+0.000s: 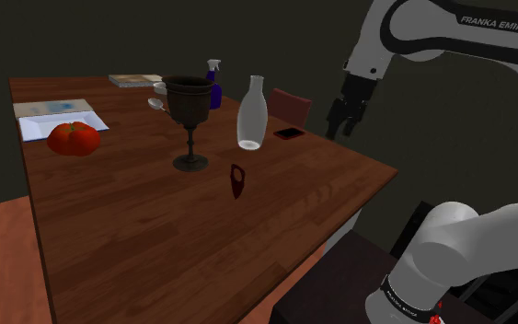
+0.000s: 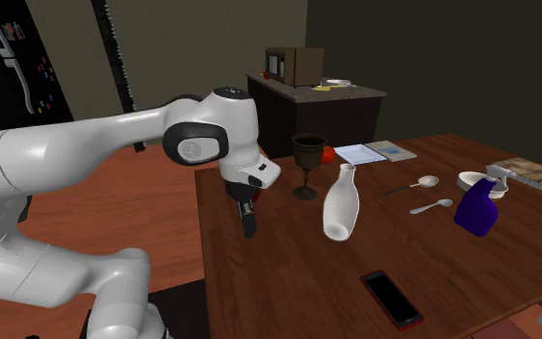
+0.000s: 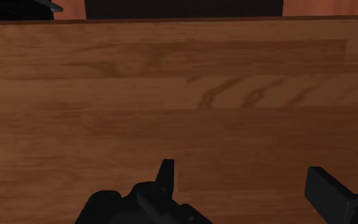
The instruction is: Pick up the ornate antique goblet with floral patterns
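Note:
The goblet (image 1: pixel 189 120) is a dark metal cup on a slim stem and round foot, standing upright near the middle of the wooden table (image 1: pixel 155 230). In the second exterior view the goblet (image 2: pixel 307 164) stands beyond a white carafe. My black gripper (image 1: pixel 344 120) hangs in the air well off to the shoulder view's right of the goblet, over the table's edge. The gripper (image 2: pixel 248 223) points down at the wood and touches nothing. In the wrist view the gripper (image 3: pixel 244 181) is open, with bare wood between its fingers.
A white carafe (image 1: pixel 250 115) stands between goblet and gripper, with a black phone (image 1: pixel 289 133) beside it. A small dark red object (image 1: pixel 237 179) lies in front of the goblet. A red tomato (image 1: pixel 73 138), papers (image 1: pixel 59 118), a blue spray bottle (image 2: pixel 477 207), spoons (image 2: pixel 430 205) and a bowl (image 2: pixel 473 179) lie further off.

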Motion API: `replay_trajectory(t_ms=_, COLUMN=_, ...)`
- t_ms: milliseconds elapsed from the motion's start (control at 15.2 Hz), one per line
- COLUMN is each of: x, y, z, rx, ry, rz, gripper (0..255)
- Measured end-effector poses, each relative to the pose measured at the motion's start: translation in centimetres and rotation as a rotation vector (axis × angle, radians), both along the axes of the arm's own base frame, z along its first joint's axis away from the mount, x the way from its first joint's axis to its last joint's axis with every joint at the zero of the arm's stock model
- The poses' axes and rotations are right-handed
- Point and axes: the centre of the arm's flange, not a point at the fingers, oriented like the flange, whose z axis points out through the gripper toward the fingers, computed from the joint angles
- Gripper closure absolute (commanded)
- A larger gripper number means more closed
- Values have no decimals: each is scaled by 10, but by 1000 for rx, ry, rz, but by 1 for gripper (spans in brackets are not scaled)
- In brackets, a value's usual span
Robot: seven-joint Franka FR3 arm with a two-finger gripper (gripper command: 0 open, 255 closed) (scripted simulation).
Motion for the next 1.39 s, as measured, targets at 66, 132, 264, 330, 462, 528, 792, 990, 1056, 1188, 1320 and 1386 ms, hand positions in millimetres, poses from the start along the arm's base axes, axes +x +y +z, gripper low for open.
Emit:
replay_trajectory(t_ms=66, x=0, y=0, z=0, rx=0, ry=0, rz=0, gripper=0)
replay_trajectory(t_ms=132, x=2, y=4, z=-2, rx=-1, ry=-9, rz=2, gripper=0)
replay_trajectory(t_ms=264, x=13, y=18, z=-8, rx=-6, ry=-43, rz=9, gripper=0)
replay_trajectory(t_ms=330, x=20, y=27, z=-12, rx=-9, ry=-63, rz=14, gripper=0)
replay_trajectory(t_ms=462, x=32, y=40, z=-22, rx=-15, ry=-105, rz=22, gripper=0)
replay_trajectory(t_ms=528, x=35, y=50, z=-27, rx=-17, ry=-127, rz=26, gripper=0)
replay_trajectory(t_ms=792, x=64, y=84, z=-41, rx=-29, ry=-214, rz=43, gripper=0)
replay_trajectory(t_ms=990, x=86, y=114, z=-49, rx=-36, ry=-281, rz=56, gripper=0)
replay_trajectory(t_ms=1056, x=90, y=122, z=-53, rx=-40, ry=-303, rz=60, gripper=0)
replay_trajectory(t_ms=1188, x=102, y=138, z=-61, rx=-46, ry=-346, rz=68, gripper=0)
replay_trajectory(t_ms=1320, x=115, y=156, z=-66, rx=-51, ry=-390, rz=77, gripper=0)
replay_trajectory(t_ms=1386, x=123, y=165, z=-67, rx=-54, ry=-413, rz=81, gripper=0)
